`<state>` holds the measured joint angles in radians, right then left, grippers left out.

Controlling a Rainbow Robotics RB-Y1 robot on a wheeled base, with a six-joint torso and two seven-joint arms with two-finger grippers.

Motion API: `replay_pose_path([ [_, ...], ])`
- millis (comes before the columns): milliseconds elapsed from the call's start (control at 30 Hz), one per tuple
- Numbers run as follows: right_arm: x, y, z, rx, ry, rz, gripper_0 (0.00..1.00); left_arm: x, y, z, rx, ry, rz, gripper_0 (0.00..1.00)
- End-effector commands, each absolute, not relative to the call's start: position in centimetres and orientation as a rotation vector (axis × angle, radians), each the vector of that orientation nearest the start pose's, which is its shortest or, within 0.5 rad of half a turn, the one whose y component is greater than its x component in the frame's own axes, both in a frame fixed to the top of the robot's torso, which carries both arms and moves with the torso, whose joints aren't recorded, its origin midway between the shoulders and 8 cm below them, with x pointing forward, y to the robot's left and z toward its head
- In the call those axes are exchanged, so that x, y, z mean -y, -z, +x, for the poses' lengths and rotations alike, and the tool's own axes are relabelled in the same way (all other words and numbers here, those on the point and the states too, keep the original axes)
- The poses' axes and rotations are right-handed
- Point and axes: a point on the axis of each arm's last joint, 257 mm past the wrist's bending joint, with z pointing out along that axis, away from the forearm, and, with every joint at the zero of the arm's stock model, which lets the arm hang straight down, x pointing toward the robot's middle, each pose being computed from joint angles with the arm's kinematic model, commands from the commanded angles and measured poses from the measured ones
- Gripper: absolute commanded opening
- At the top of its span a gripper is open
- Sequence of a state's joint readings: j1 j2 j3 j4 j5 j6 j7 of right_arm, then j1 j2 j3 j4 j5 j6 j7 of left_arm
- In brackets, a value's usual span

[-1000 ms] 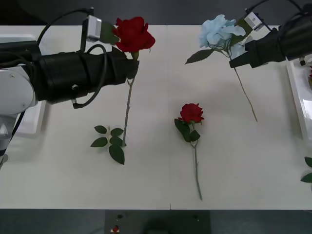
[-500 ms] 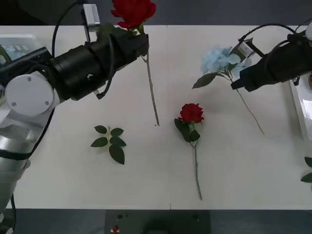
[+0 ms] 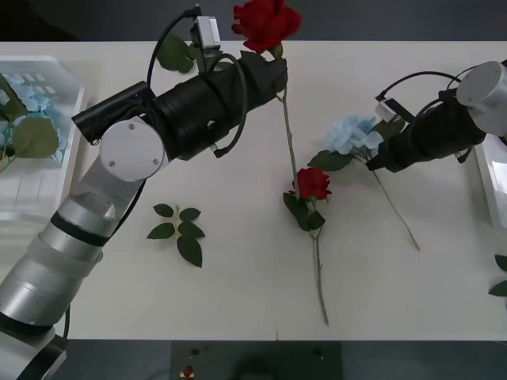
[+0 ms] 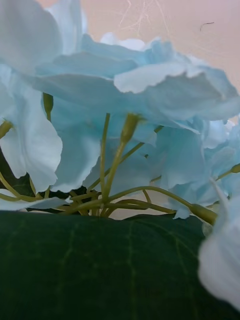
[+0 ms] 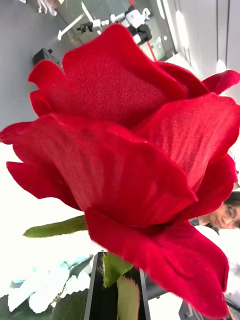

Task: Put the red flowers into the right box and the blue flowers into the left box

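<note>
My left gripper (image 3: 273, 79) is shut on the stem of a red flower (image 3: 265, 22), just under the bloom, and holds it in the air over the table's far middle; its bloom (image 5: 130, 150) sits close in the left wrist view. A second red flower (image 3: 311, 184) lies on the table's middle, stem pointing to the near edge. My right gripper (image 3: 379, 162) is opening around a blue flower (image 3: 352, 133), right of the middle; its petals (image 4: 125, 100) and a broad leaf (image 4: 100, 265) show close up. The left box (image 3: 47, 198) holds a blue flower (image 3: 28, 99). The right box (image 3: 485, 170) shows at the right edge.
A bloomless green leaf sprig (image 3: 178, 231) lies on the table left of the middle. More leaves (image 3: 501, 277) poke in at the right edge. The held rose's stem (image 3: 290, 142) hangs down close to the lying rose.
My left arm has swung rightward with the red flower, from the far left to the far middle, uncovering the left box. My right arm has brought the blue flower leftward and nearer.
</note>
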<state>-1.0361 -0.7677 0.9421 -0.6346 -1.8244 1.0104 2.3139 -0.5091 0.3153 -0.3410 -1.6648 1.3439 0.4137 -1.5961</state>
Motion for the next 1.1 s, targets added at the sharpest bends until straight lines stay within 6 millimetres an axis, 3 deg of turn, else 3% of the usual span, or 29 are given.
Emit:
replay_pose_path([
  [33,25.0,25.1,58.6,-2.443,-0.393,-0.860,0.87,4.5,1.1,53.4,-1.541,1.271,0.168,0.00],
  [200,24.9,23.2,57.8,-2.408,-0.436,-0.914,0.93,5.0,1.3,53.0,-1.550,1.295,0.168,0.00],
  [433,26.3,18.1,55.3,-2.347,-0.531,-0.986,0.95,5.4,1.4,52.7,-1.551,1.309,0.167,0.00],
  [600,25.5,14.5,52.7,-2.279,-0.617,-1.059,0.95,5.5,1.4,52.6,-1.553,1.321,0.164,0.00],
  [733,23.0,12.5,50.1,-2.201,-0.786,-1.038,0.95,5.5,1.3,52.5,-1.553,1.330,0.160,0.00],
  [800,20.8,11.9,48.7,-2.132,-0.913,-0.990,0.95,5.5,1.4,52.6,-1.554,1.330,0.159,0.00],
  [1000,17.9,11.2,46.6,-1.943,-0.991,-0.975,0.95,5.5,1.3,52.6,-1.552,1.333,0.157,0.00],
  [1100,16.8,11.7,45.3,-1.882,-1.022,-0.989,0.95,5.5,1.2,52.5,-1.552,1.341,0.154,0.00],
])
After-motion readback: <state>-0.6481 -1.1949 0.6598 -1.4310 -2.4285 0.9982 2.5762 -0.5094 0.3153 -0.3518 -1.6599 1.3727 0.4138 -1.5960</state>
